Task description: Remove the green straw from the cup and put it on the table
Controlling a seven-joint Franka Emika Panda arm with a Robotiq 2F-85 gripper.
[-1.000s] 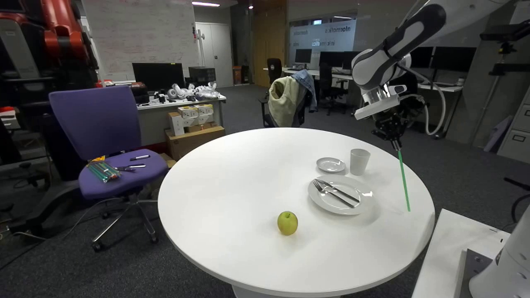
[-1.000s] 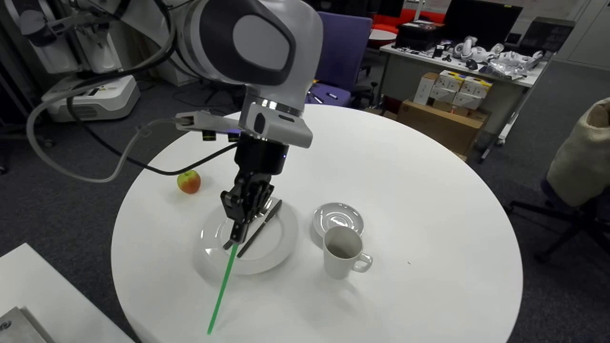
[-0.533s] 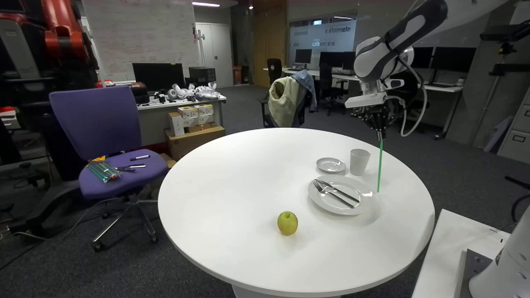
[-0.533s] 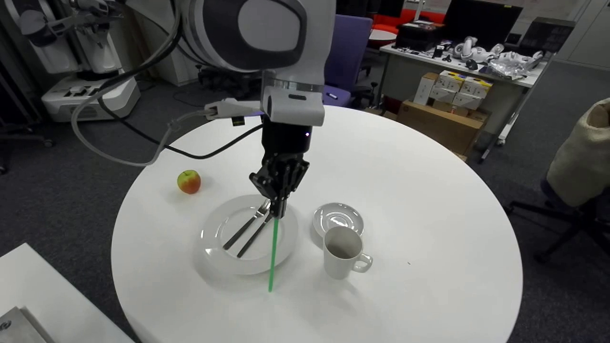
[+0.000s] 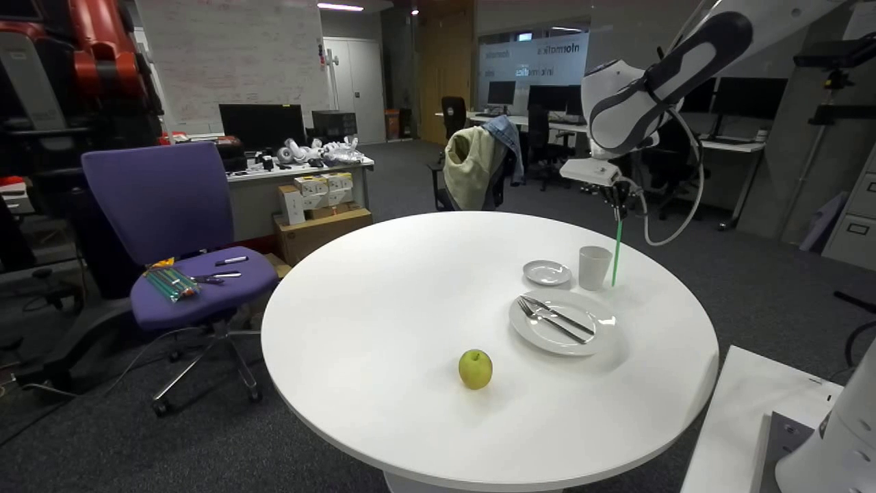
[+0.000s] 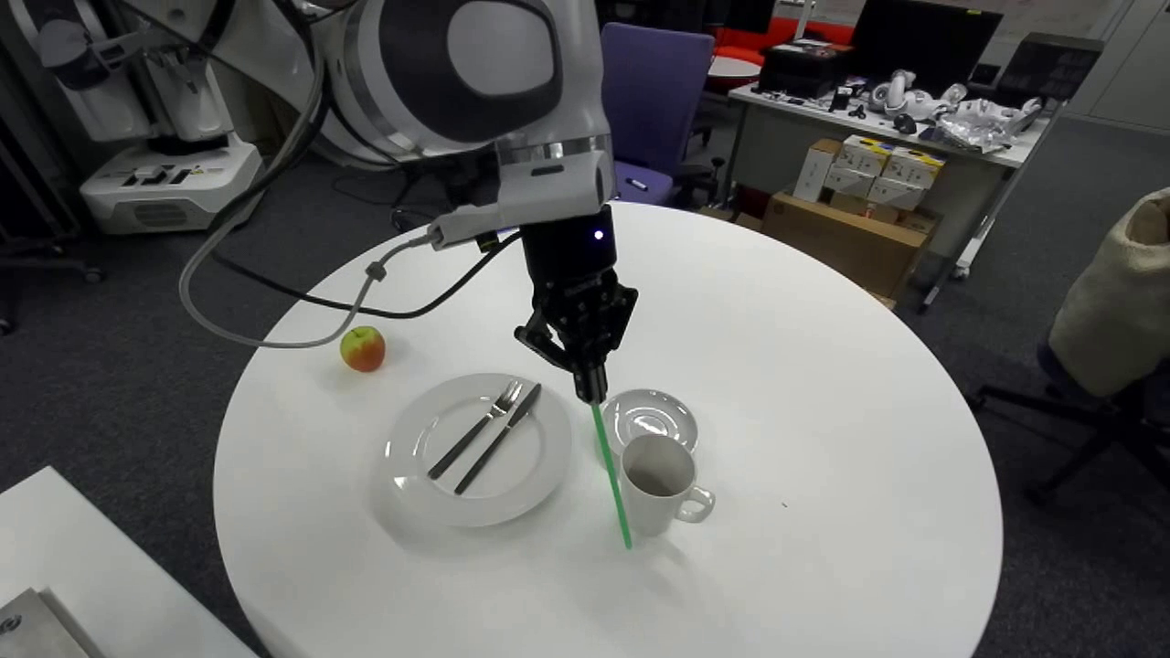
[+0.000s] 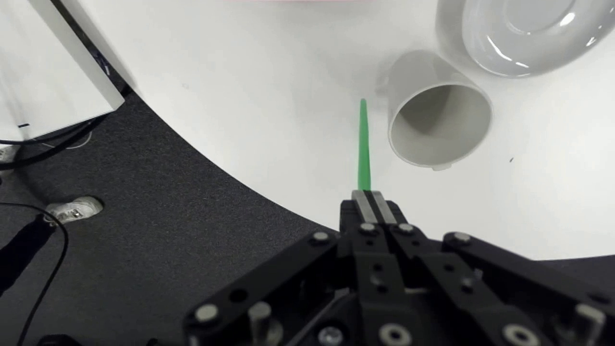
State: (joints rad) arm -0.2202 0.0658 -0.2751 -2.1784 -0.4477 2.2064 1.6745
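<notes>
The green straw point(image 7: 363, 149) is out of the white mug point(image 6: 652, 503), slanting down just beside it, its upper end pinched in the gripper point(image 7: 369, 193), whose fingertips point(image 7: 364, 208) are drawn almost together. Setting it on the round table point(image 6: 823, 393) looks to be the step in hand; whether the lower tip touches is hard to tell. Next it wants laying flat away from the mug, which a swing could knock, then letting go. Saucer point(image 6: 672, 411) and dinner plate point(image 6: 530, 466) are near, fork point(image 6: 474, 433) and knife point(image 6: 499, 439) on the plate; the apple point(image 6: 363, 348) is well apart.
</notes>
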